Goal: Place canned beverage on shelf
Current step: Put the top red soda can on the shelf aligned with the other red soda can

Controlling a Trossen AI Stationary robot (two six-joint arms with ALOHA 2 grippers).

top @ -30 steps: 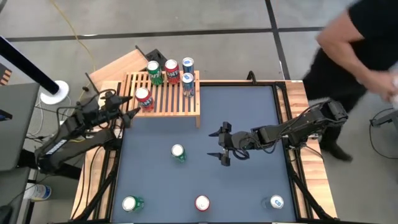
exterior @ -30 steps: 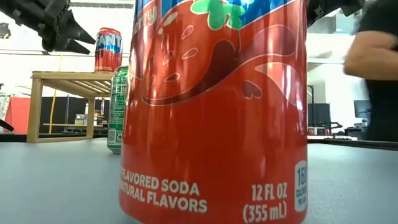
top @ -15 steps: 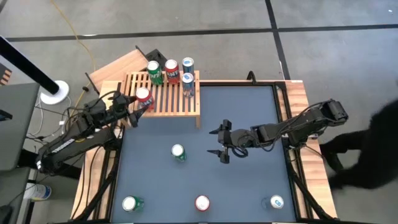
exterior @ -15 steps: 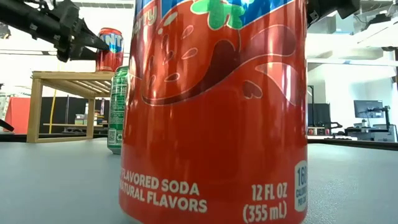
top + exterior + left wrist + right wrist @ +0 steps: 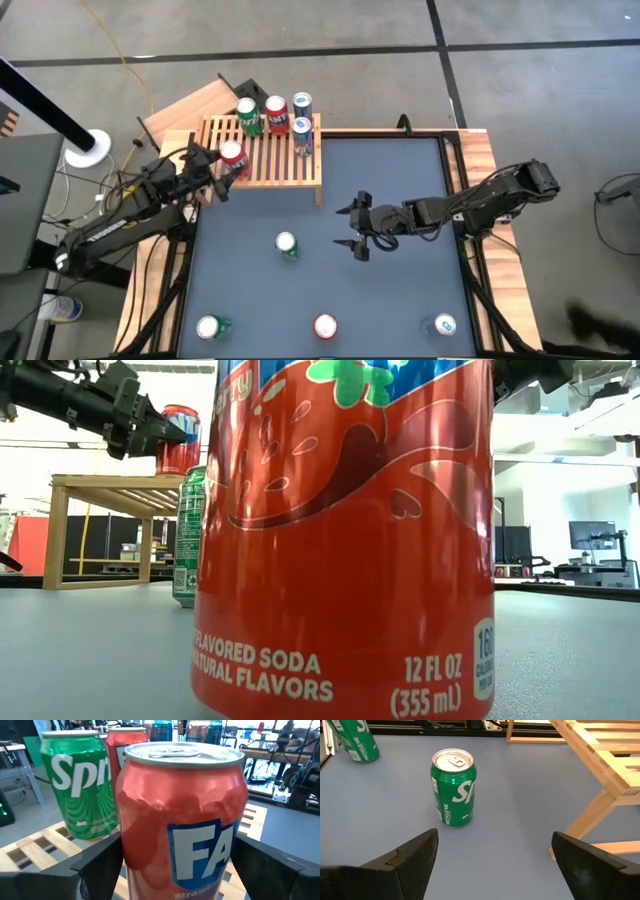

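Overhead, the left end effector [image 5: 218, 172] straddles a red aluminium soda can [image 5: 232, 156] standing on the slatted light-wood shelf [image 5: 290, 168] at upper left, fingers wide beside it. At centre, the right end effector [image 5: 354, 230] hovers wide open over the dark blue surface [image 5: 400, 300]. Its wrist view shows a green soda can [image 5: 453, 787] upright at upper left.

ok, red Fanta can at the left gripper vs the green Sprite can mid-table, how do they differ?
The red Fanta can stands on the slatted shelf; the green Sprite can stands on the table.
The Fanta can sits between the left gripper's fingers; the Sprite can lies ahead of the open right gripper, untouched.
Both are upright.
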